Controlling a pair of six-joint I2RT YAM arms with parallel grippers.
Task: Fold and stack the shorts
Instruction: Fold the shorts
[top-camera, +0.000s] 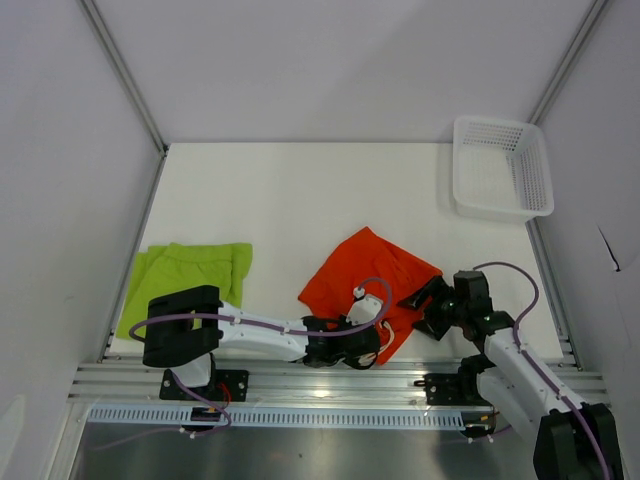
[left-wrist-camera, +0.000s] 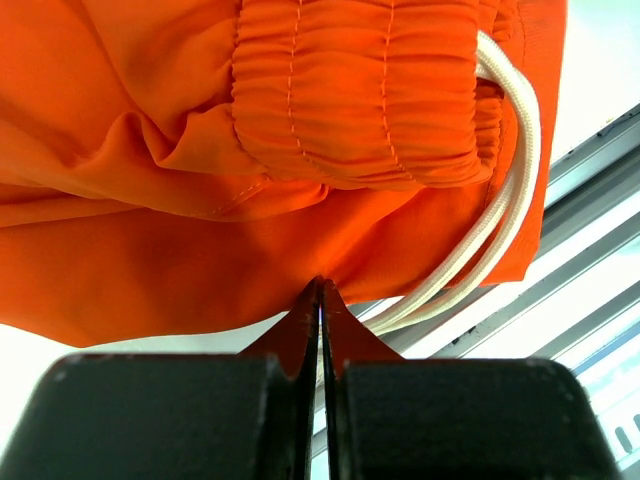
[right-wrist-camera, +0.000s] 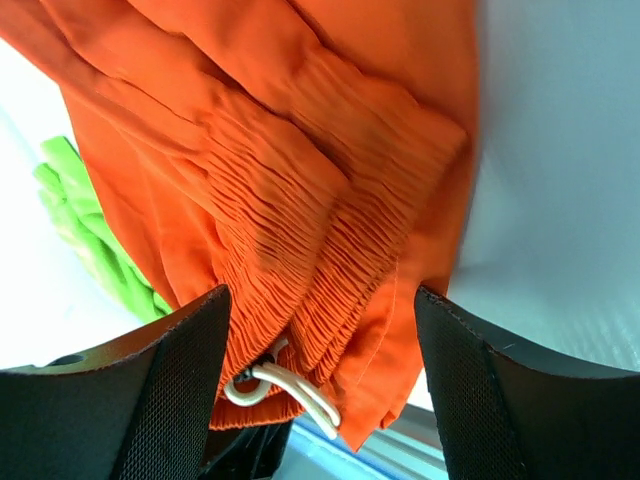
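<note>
Top external view shows the orange shorts (top-camera: 362, 272) near centre, their waistband between 2 grippers: the left gripper (top-camera: 372, 348) clenched shut by the white drawstring, the right gripper (top-camera: 415, 298) spread open at the right edge, and the green shorts (top-camera: 185, 272) well left.

The orange shorts (top-camera: 360, 268) lie crumpled near the front of the table (top-camera: 300, 190). The green shorts (top-camera: 185, 272) lie flat at the left (white basket (top-camera: 490, 122) far right).
</note>
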